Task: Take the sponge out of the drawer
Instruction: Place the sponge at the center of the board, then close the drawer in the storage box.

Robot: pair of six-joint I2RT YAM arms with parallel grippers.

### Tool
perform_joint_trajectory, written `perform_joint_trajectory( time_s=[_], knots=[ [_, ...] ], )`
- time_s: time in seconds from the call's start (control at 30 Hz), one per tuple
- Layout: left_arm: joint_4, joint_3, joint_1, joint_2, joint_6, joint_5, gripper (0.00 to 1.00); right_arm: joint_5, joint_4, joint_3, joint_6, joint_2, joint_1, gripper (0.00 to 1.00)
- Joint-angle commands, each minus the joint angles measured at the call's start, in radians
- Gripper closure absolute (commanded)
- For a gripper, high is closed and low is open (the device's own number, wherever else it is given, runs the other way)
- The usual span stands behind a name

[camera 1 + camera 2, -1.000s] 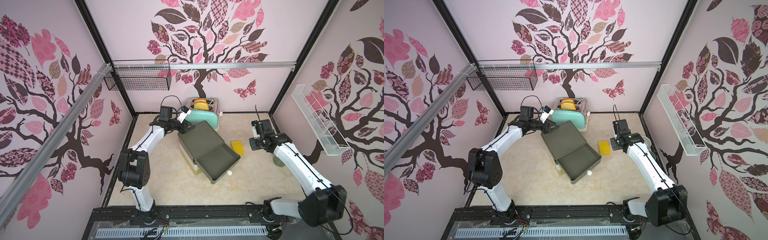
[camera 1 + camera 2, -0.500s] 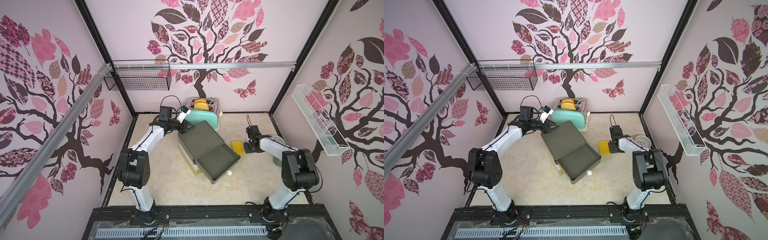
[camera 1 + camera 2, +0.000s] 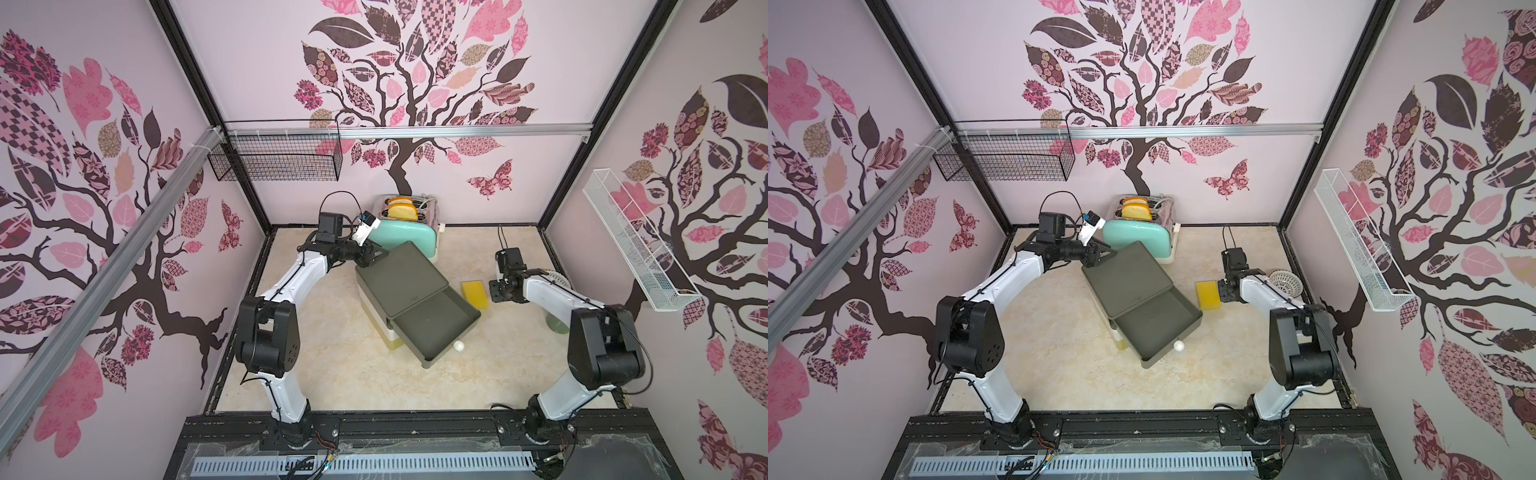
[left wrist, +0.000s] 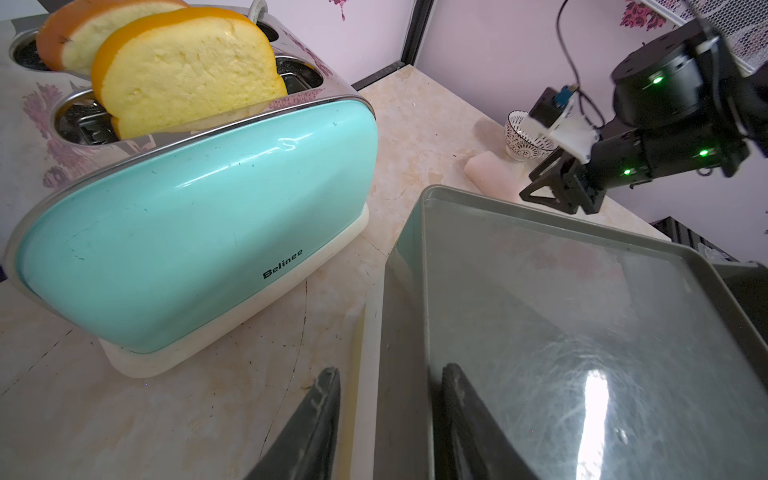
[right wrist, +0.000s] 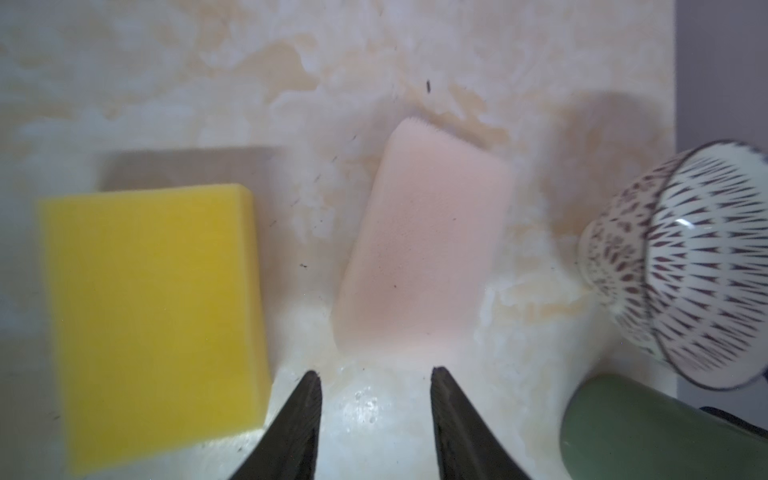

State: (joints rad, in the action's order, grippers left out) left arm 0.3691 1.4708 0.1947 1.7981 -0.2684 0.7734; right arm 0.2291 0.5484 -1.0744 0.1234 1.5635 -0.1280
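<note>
At the right centre of a top view, the right gripper [image 3: 498, 290] stands partly open and holds nothing. Just to its left lies the yellow sponge [image 3: 476, 294] on the table [image 3: 365, 374], outside the open drawer [image 3: 434, 326], long axis running up-down in frame. Upper centre, the left gripper [image 3: 376, 257] is closed on the rear edge of the drawer unit [image 3: 399, 272], farther from the sponge.

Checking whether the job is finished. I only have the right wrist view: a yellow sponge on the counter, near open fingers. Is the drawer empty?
Observer: In both top views the drawer stands pulled out and its inside looks bare. The yellow sponge lies on the counter beside it.
Operator: And what is the left arm doing?
Observer: The left gripper has its fingers closed on the back rim of the drawer unit, next to the toaster.
</note>
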Motion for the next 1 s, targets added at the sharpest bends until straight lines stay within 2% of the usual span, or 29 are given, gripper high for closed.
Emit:
perform_joint_trajectory(
  time_s=[0.0, 0.13, 0.2, 0.23, 0.3, 0.33, 0.4, 0.5, 0.57, 0.63, 0.8, 0.97],
  knots=[
    [0.062, -0.022, -0.006, 0.034, -0.013, -0.026, 0.57, -0.079, 0.092, -0.103, -0.022, -0.165, -0.045, 0.54],
    [0.063, -0.019, -0.005, 0.038, -0.015, -0.028, 0.57, -0.196, 0.248, -0.162, -0.058, -0.302, -0.142, 0.60],
    [0.066, -0.017, -0.006, 0.038, -0.017, -0.028, 0.57, -0.169, 0.285, -0.143, -0.077, -0.368, -0.219, 0.66],
    [0.068, -0.017, -0.005, 0.039, -0.017, -0.028, 0.57, -0.172, 0.296, -0.122, -0.080, -0.405, -0.264, 0.72],
    [0.071, -0.015, -0.006, 0.037, -0.018, -0.032, 0.57, -0.165, 0.335, -0.104, -0.101, -0.474, -0.340, 0.93],
    [0.070, -0.015, -0.007, 0.037, -0.018, -0.033, 0.57, -0.179, 0.367, -0.103, -0.109, -0.507, -0.370, 1.00],
    [0.074, -0.011, -0.007, 0.040, -0.020, -0.032, 0.57, -0.220, 0.429, -0.117, -0.129, -0.568, -0.410, 1.00],
    [0.078, -0.006, -0.006, 0.043, -0.022, -0.031, 0.57, -0.347, 0.496, -0.127, -0.164, -0.638, -0.441, 1.00],
    [0.078, -0.009, -0.007, 0.043, -0.023, -0.034, 0.57, -0.437, 0.529, -0.111, -0.180, -0.669, -0.462, 1.00],
    [0.080, -0.009, -0.007, 0.043, -0.023, -0.036, 0.57, -0.472, 0.541, -0.074, -0.204, -0.691, -0.503, 1.00],
    [0.085, -0.007, -0.007, 0.044, -0.024, -0.036, 0.57, -0.444, 0.541, -0.052, -0.277, -0.723, -0.689, 1.00],
    [0.088, -0.006, -0.007, 0.046, -0.025, -0.036, 0.57, -0.446, 0.492, 0.002, -0.350, -0.716, -0.800, 1.00]
  ],
)
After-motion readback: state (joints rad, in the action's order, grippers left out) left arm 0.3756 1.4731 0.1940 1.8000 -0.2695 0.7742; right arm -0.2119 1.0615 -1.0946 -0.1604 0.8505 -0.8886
